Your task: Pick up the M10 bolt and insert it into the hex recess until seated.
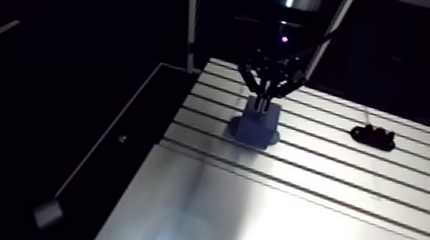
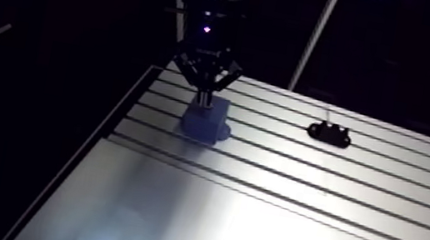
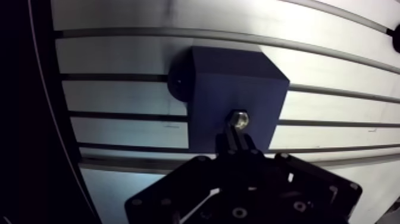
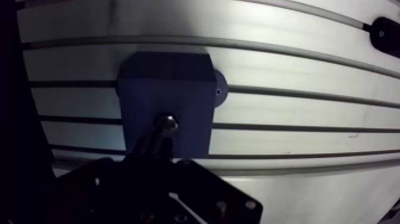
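The tool [image 3: 236, 136] hangs straight down over a dark blue block [image 3: 220, 83] that stands on the slotted aluminium table [image 3: 119, 98], close to the table's edge on the side where the dark surround begins. In the wrist view its two fingers are drawn in narrow, meeting just behind a small metal piece - the M10 bolt [image 3: 239, 119] - which they grip between their tips. The bolt's bright end shows just ahead of the fingertips, over the block's top face, at about its middle. It looks to be touching or entering the block, but how deep it sits cannot be told, since the fingers and the bolt itself cover the spot. A round foot [image 4: 219, 90] juts out from the block at table level on one side. In the arm view the tool's fingers form a narrow V that closes right at the block's top. A black part [image 1: 373, 137] with a lumpy upper edge lies on the table well apart from the block, across several slots - nothing touches it
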{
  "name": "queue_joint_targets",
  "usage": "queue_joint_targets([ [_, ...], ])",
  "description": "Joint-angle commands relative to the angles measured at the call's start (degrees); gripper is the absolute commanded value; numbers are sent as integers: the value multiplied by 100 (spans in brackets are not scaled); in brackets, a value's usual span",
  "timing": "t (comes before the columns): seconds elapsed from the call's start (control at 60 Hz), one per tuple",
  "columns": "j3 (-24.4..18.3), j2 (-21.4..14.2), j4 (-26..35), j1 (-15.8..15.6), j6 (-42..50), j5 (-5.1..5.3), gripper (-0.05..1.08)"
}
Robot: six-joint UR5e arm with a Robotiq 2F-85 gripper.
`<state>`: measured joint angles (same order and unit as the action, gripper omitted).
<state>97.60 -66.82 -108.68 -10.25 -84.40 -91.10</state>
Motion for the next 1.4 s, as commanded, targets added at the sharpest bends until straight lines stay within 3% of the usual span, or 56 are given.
queue_joint_targets([
  [0.017, 0, 24, 0, -4, -2, 0, 107],
  [1.4, 18, 34, -9, -4, -2, -9, 107],
])
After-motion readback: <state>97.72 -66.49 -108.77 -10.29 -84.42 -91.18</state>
